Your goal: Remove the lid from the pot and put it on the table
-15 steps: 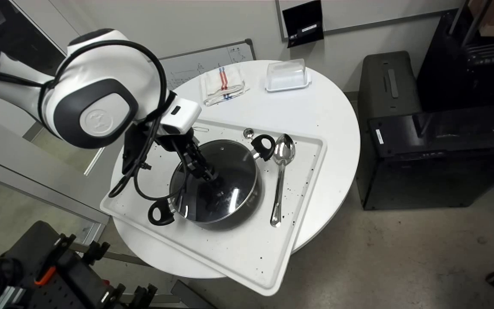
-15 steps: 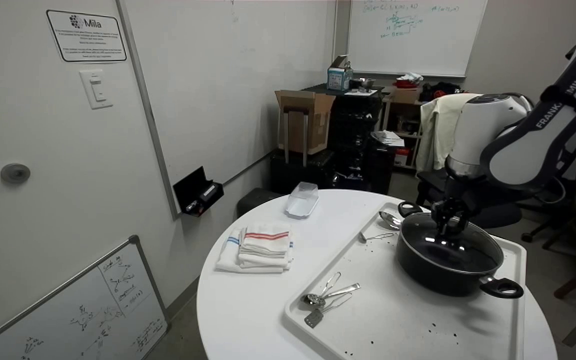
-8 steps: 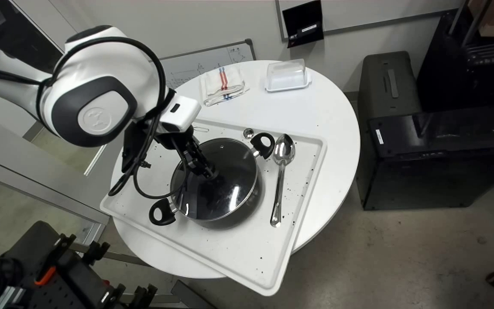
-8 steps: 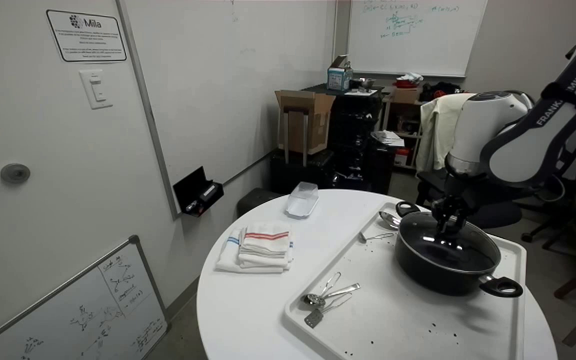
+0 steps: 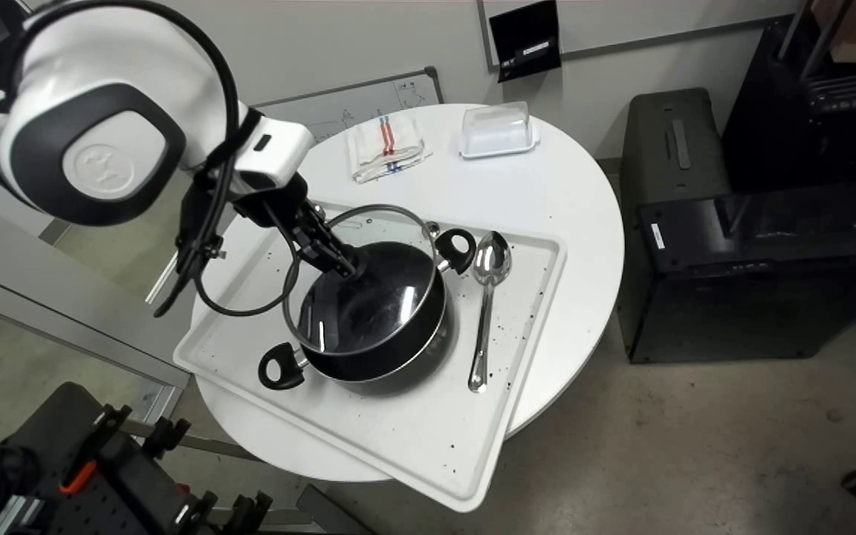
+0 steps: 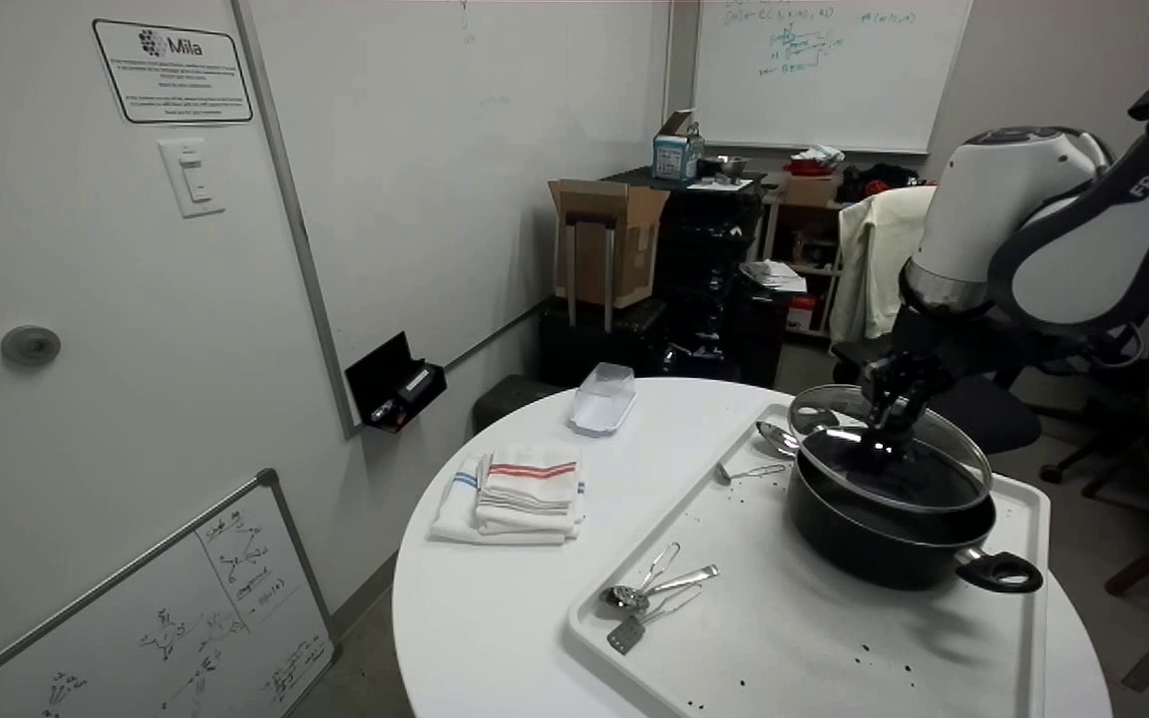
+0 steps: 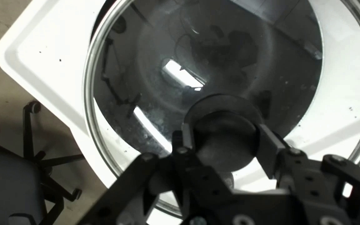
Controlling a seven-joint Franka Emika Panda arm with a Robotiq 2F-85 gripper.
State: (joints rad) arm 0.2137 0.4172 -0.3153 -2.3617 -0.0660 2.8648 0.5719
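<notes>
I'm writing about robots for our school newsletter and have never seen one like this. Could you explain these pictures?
This is a robot arm with a two-fingered gripper for a hand. Two pictures come from cameras outside the robot; the third from a camera on its wrist. The gripper holds the dark knob of a glass lid, raised above a black pot. The pot stands on a white tray with a large spoon and smaller utensils, itself on a round white table. Folded cloths and a clear-and-white container sit on the table.
</notes>
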